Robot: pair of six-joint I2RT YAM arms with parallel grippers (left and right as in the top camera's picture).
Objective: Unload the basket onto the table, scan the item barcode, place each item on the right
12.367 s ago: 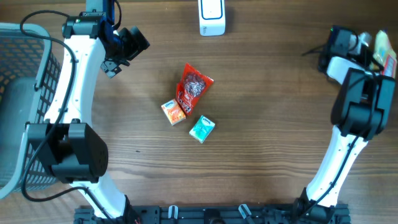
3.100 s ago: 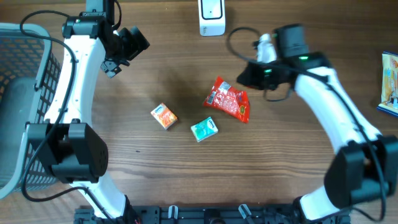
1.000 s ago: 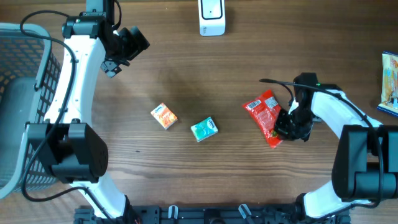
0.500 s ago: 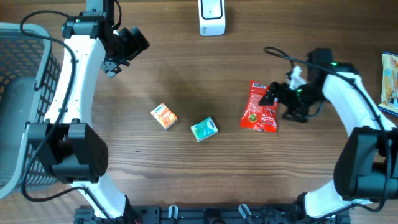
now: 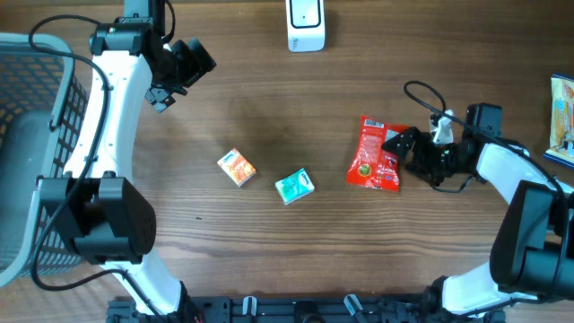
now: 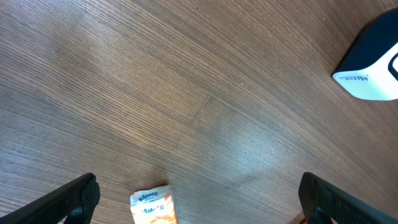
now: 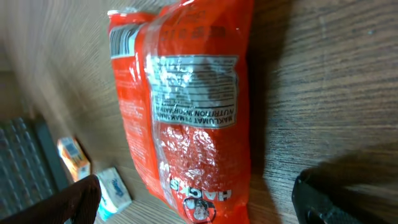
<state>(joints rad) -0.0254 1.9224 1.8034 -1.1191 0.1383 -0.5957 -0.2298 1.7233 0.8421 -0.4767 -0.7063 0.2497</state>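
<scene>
Just left of the right gripper [image 5: 401, 151], from overhead, we see the red bag [image 5: 375, 154] lying flat, jaws spread beside it. At the left wrist, we find the left gripper [image 6: 199, 204] spread wide, an orange box [image 6: 152, 206] on the table below. At the right wrist, the bag lies ahead of the open jaws, barcode [image 7: 122, 41] up.

Wooden table [image 5: 359, 260]: red packet [image 5: 375, 154], orange box [image 5: 237, 167], teal box [image 5: 293, 186], perhaps scanner [image 5: 306, 25]

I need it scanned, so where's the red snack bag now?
Overhead, the red snack bag lies right of centre, just left of the open right gripper, with the teal box further left.
</scene>
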